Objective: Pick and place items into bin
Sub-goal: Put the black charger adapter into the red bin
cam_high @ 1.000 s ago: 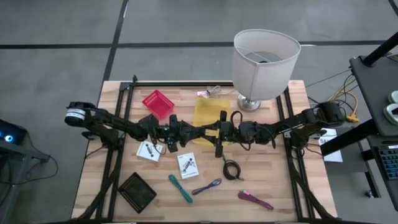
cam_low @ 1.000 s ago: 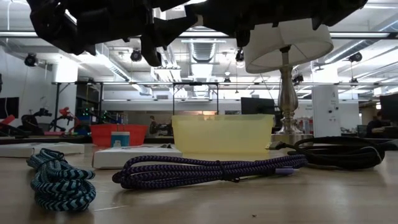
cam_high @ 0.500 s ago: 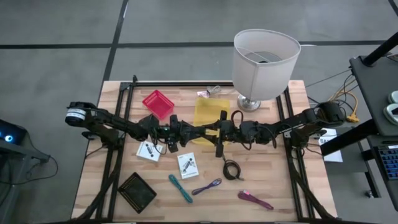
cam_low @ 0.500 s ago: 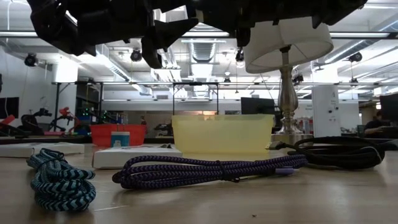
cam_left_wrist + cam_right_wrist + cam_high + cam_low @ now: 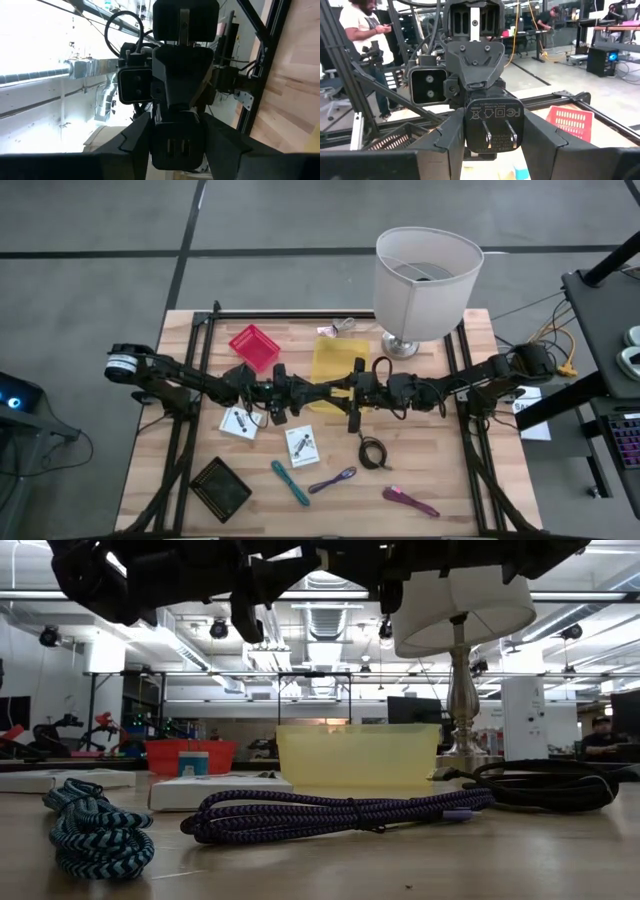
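My two grippers meet nose to nose above the table's middle, just near of the yellow bin. My left gripper and my right gripper are both shut on one black power adapter. On the table lie a teal cable bundle, a purple one, a magenta tool, a coiled black cable and two white boxes. My left gripper pinches the adapter's end with two small slots between its two fingers, coming level from the table's left. The adapter is lifted clear of the table. My right gripper pinches the adapter by the sides of its pronged end between both fingers, coming level from the table's right. The two metal prongs face my wrist camera. The adapter is held clear above the table.
A red basket stands left of the bin and a black basket near the left near corner. A lamp with a white shade stands at the far right. Black frame rails run down both table sides. People are in the room behind.
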Controlling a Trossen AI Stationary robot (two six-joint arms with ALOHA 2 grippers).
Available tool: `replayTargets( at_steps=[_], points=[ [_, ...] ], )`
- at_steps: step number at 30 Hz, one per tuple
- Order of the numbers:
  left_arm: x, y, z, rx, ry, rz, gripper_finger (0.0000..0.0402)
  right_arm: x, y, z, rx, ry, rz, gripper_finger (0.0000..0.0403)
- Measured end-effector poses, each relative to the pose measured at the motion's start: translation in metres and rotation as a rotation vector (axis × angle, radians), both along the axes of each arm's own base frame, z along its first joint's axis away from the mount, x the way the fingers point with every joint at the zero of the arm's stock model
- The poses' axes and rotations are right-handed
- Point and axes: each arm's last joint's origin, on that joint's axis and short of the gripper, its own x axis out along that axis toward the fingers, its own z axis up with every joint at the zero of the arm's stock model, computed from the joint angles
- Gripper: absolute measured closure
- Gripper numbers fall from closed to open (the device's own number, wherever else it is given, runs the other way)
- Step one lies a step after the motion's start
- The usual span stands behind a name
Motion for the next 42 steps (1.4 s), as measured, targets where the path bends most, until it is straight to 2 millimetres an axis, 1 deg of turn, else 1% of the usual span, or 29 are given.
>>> replayTargets(
  at_steps=[5, 13, 17, 24, 27, 32, 35, 38, 42],
  points=[
    [0.0, 0.0, 0.0, 0.001, -0.002, 0.012, 0.0265, 0.0, 0.0, 0.0, -0.021, 0.002, 0.0, 0.0258],
    [0.0, 0.003, 0.0, -0.025, 0.0, 0.096, 0.0265, 0.0, -0.001, -0.003, -0.089, 0.039, -0.005, 0.0204],
    [0.0, 0.004, 0.0, -0.041, 0.001, 0.156, 0.0265, -0.001, -0.002, -0.003, -0.107, 0.061, -0.013, 0.019],
    [-0.002, 0.01, -0.003, -0.086, 0.028, 0.359, 0.0265, -0.002, -0.003, -0.009, -0.143, 0.132, -0.056, 0.0188],
    [-0.004, 0.016, -0.002, -0.117, 0.022, 0.491, 0.0265, -0.003, -0.001, -0.014, -0.156, 0.179, -0.062, 0.0188],
    [-0.004, 0.015, -0.002, -0.12, 0.03, 0.516, 0.0265, -0.003, -0.004, -0.014, -0.162, 0.18, -0.097, 0.0188],
    [-0.006, 0.018, -0.001, -0.13, 0.033, 0.598, 0.0265, -0.003, -0.002, -0.013, -0.162, 0.177, -0.086, 0.0188],
    [-0.01, 0.02, 0.0, -0.141, 0.063, 0.718, 0.0265, -0.003, -0.002, -0.014, -0.166, 0.185, -0.085, 0.0188],
    [-0.014, 0.023, -0.007, -0.154, 0.146, 0.831, 0.0265, -0.004, -0.003, -0.017, -0.171, 0.218, -0.096, 0.0188]
  ],
)
